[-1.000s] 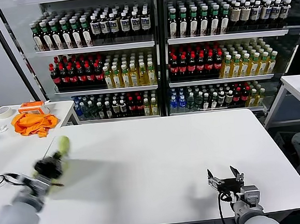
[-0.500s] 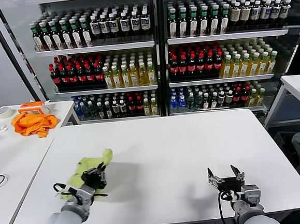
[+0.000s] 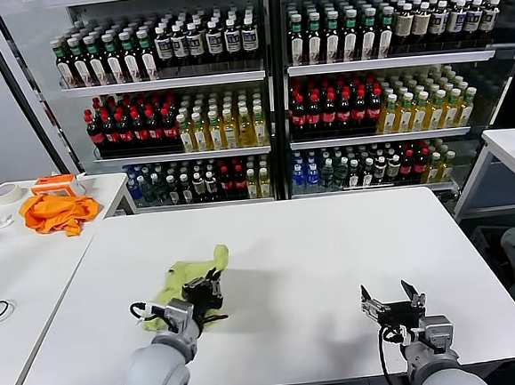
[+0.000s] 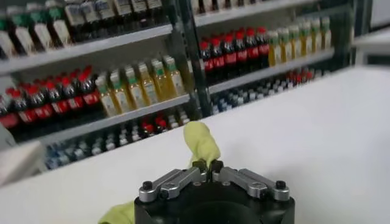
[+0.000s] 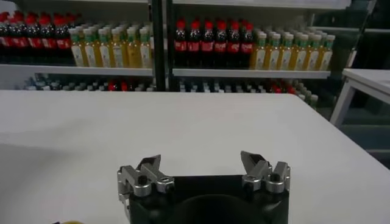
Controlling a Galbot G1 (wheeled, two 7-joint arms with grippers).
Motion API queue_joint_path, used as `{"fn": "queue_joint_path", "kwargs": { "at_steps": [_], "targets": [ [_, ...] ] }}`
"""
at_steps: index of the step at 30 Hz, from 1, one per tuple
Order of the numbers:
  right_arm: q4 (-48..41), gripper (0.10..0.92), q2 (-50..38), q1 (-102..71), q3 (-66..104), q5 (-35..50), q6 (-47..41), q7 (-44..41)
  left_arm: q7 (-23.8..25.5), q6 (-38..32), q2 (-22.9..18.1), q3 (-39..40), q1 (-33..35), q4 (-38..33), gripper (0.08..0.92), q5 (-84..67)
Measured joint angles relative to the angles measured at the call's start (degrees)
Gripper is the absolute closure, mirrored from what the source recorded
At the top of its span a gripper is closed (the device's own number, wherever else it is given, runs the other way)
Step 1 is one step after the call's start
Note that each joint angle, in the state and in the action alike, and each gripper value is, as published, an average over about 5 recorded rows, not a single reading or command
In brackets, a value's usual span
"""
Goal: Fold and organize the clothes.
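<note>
On the left half of the white desk (image 3: 334, 258), the head view shows the yellow-green shirt (image 3: 188, 278) bunched in a loose heap, one end standing up beside the left claw (image 3: 210, 290), which sits against the heap's right side. Only the left wrist view shows the grip itself: the left claw (image 4: 208, 170) has its fingers pressed together on a fold of the shirt (image 4: 201, 141), which rises just beyond the fingertips, with more cloth trailing below. Near the desk's front right edge, well apart from the shirt, the right claw (image 3: 393, 302) hovers; the right wrist view shows that claw (image 5: 201, 167) spread wide over bare desk, holding nothing.
</note>
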Motion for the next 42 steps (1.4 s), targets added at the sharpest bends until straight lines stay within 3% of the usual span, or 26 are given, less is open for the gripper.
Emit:
{"fn": "queue_joint_path", "kwargs": {
  "at_steps": [5, 12, 28, 42],
  "targets": [
    [0.39, 0.203, -0.14, 0.20, 0.07, 0.05, -0.31, 0.05, -3.94, -0.02, -3.53, 1.02, -2.78, 1.70, 0.859, -9.01],
    [0.31, 0.203, 0.33, 0.95, -0.66, -0.09, -0.57, 0.09, -6.23, -1.13, -5.09, 0.24, -5.70, 1.84, 0.662, -18.03],
    [-5.43, 0.203, 3.76, 10.30, -10.06, -0.23, 0.84, -2.44, 2.87, -9.42, 5.25, -12.43, 0.06, -1.97, 0.210, -8.35],
    [-15.62, 0.203, 8.45, 24.13, -24.53, 7.79, -1.43, 3.04, 6.63, -12.82, 7.11, -17.84, 5.67, -3.99, 0.177, -2.61]
  ]
}}
